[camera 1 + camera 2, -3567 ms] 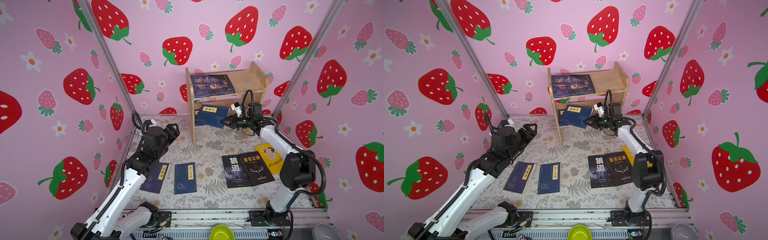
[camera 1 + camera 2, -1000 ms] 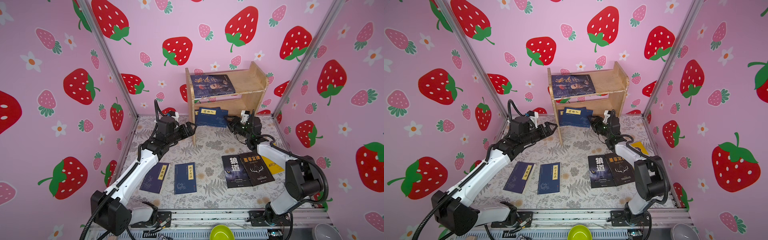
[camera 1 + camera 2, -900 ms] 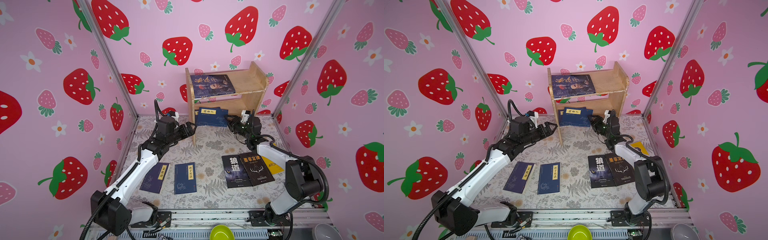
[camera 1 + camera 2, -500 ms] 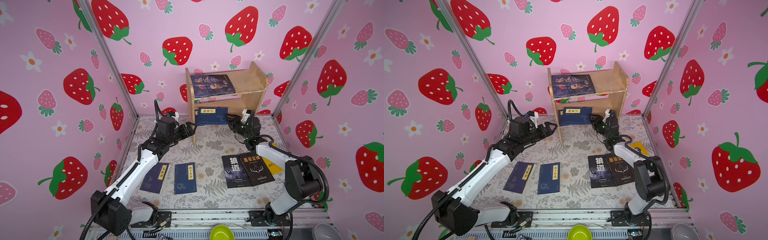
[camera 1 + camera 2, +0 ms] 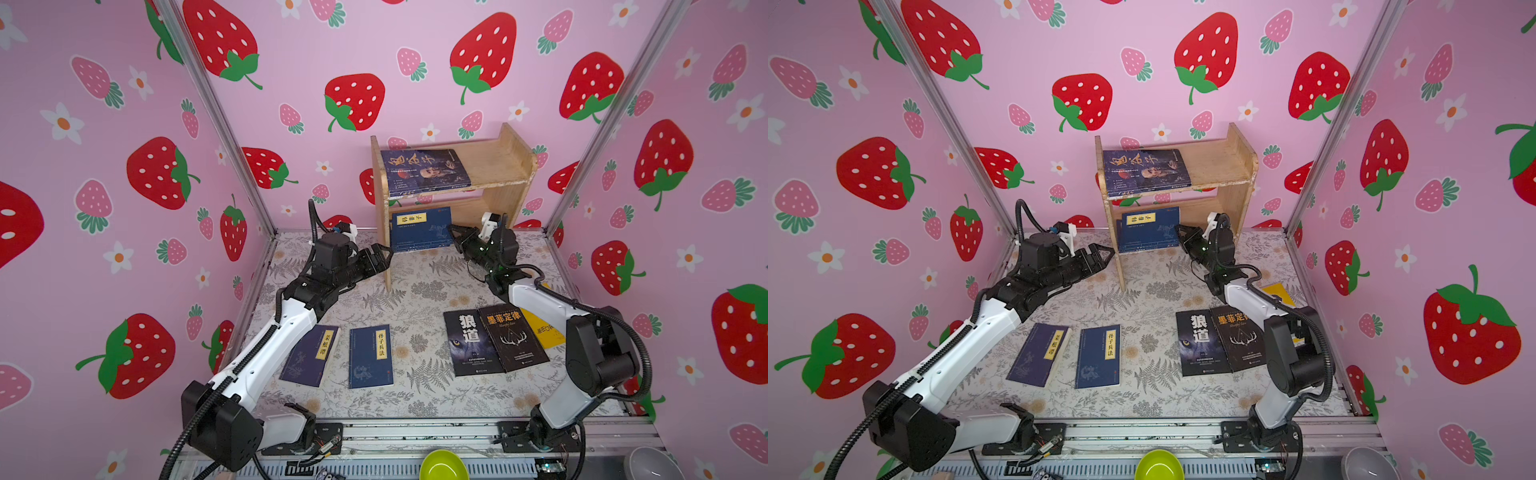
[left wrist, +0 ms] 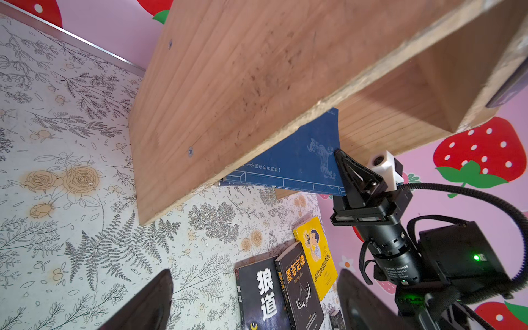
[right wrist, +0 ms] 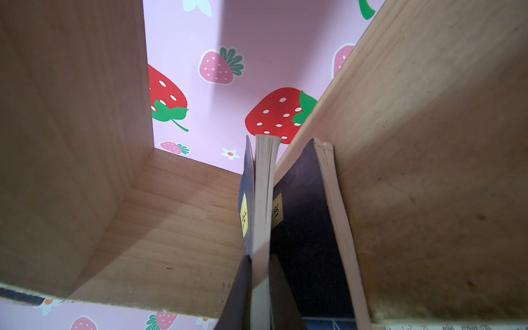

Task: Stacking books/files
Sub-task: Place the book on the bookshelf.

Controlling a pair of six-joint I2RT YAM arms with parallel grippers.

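Right claw (image 5: 454, 233) is clamped on the navy book (image 5: 419, 228) in the lower bay of the wooden shelf (image 5: 498, 162). It grips the book's right-hand short edge. The right wrist view shows one finger (image 7: 237, 297) on the cover side and the other behind the page block.

Book stands on its long edge with the long axis running across the shelf and the cover facing the front opening. Its yellow label sits along the top. A second navy book (image 7: 303, 228) sits just behind it, between it and a shelf board.

Clearance:
- The book's left end is close to the shelf's left side panel.
- There is bare wood between the gripped end and the right side panel.
- The top board is just above the book's upper edge.

Left claw (image 5: 380, 255) has its jaws spread wide and holds nothing. It hangs just outside the left side panel, near the panel's front edge.

A blue portrait book (image 5: 424, 172) lies flat on the top shelf.

On the counter (image 5: 415, 291):
- Two navy books (image 5: 370, 357) lie flat by the left arm, well apart from both claws.
- Two black books (image 5: 513, 336) and a yellow book (image 5: 544, 330) overlap by the right arm, also well apart from both claws.
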